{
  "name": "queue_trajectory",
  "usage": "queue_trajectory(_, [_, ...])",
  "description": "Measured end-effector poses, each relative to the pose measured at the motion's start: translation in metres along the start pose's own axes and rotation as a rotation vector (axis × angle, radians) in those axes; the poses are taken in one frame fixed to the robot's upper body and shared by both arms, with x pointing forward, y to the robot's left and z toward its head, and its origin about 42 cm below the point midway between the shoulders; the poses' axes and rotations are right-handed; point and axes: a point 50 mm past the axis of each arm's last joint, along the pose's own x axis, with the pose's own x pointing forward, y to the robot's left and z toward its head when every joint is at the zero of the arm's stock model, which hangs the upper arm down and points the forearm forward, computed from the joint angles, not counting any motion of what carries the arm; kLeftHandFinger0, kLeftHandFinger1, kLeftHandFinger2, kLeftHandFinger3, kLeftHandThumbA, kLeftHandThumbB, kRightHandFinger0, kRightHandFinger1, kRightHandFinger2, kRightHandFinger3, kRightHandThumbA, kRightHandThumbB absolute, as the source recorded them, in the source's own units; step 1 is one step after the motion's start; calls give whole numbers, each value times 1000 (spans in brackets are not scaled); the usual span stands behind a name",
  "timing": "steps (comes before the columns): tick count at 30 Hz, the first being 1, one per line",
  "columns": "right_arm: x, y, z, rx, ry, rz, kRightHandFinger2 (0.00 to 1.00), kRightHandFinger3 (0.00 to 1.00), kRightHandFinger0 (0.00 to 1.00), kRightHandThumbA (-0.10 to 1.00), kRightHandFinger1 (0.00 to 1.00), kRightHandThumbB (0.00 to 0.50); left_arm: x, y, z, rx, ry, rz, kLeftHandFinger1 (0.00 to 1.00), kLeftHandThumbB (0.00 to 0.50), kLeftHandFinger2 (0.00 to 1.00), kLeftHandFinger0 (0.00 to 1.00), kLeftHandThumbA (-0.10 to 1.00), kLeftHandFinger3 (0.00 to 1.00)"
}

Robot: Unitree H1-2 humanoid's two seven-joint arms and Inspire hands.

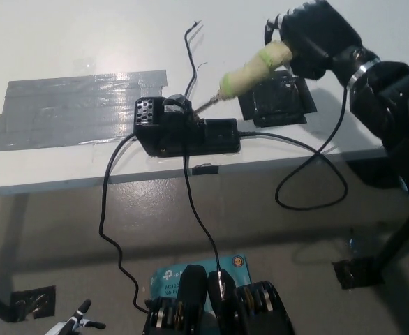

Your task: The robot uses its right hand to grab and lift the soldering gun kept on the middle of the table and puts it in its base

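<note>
My black right hand (315,36) is shut on the soldering gun (250,70), whose handle is wrapped in pale yellow-green tape. The gun hangs above the table, tilted down to the left. Its thin metal tip (203,105) reaches the top of the black base (183,130), which stands near the table's front edge. I cannot tell whether the tip touches the base. The gun's black cord (316,164) loops off the table edge. My white left hand (79,322) rests at the bottom left, only partly in view.
A black square pad (276,102) lies on the white table (86,35) under my right hand. Strips of grey tape (75,106) cover the table's left part. Black cables (110,209) hang from the base to the floor. A thin wire (190,49) lies behind the base.
</note>
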Motion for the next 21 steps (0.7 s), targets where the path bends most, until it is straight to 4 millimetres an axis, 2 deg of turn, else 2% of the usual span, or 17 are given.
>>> queue_trajectory(3, [4, -10, -1, -11, 7, -18, 325, 274, 0, -100, 0, 80, 0, 0, 0, 1, -2, 0, 43, 500, 285, 0, 1000, 671])
queue_trajectory(5, [6, -14, -2, -16, 9, -24, 305, 259, 0, -100, 0, 111, 0, 0, 0, 0, -1, 0, 42, 500, 292, 0, 1000, 674])
queue_trajectory(7, [6, -16, -3, -21, 14, -27, 303, 246, 0, -100, 0, 117, -1, -1, 0, 0, -1, -1, 44, 500, 275, 0, 1000, 674])
queue_trajectory(11, [5, -19, -6, -27, 20, -29, 313, 231, 0, -100, 0, 106, -1, -1, 0, -1, -1, -1, 43, 500, 277, 0, 1000, 665])
queue_trajectory(13, [5, -19, -6, -27, 21, -29, 344, 231, 0, -100, 0, 90, -1, -1, 0, -1, -1, -1, 46, 500, 336, 0, 1000, 706])
queue_trajectory(16, [6, -22, -4, -28, 16, -38, 348, 210, 0, -100, 0, 79, -1, -1, 0, 1, 0, -1, 35, 500, 327, 0, 1000, 691])
queue_trajectory(17, [6, -23, -3, -28, 14, -39, 395, 212, 0, -100, 6, 90, -1, -1, 0, 2, -1, -2, 36, 500, 326, 0, 1000, 691])
queue_trajectory(19, [6, -23, -3, -27, 13, -39, 357, 177, 0, -100, 0, 98, -2, -1, 0, 2, -1, -2, 46, 500, 322, 0, 1000, 696])
queue_trajectory(21, [6, -22, -2, -25, 12, -39, 261, 114, 0, -100, 0, 106, -2, -2, 0, 3, -1, -2, 37, 500, 307, 0, 1000, 690])
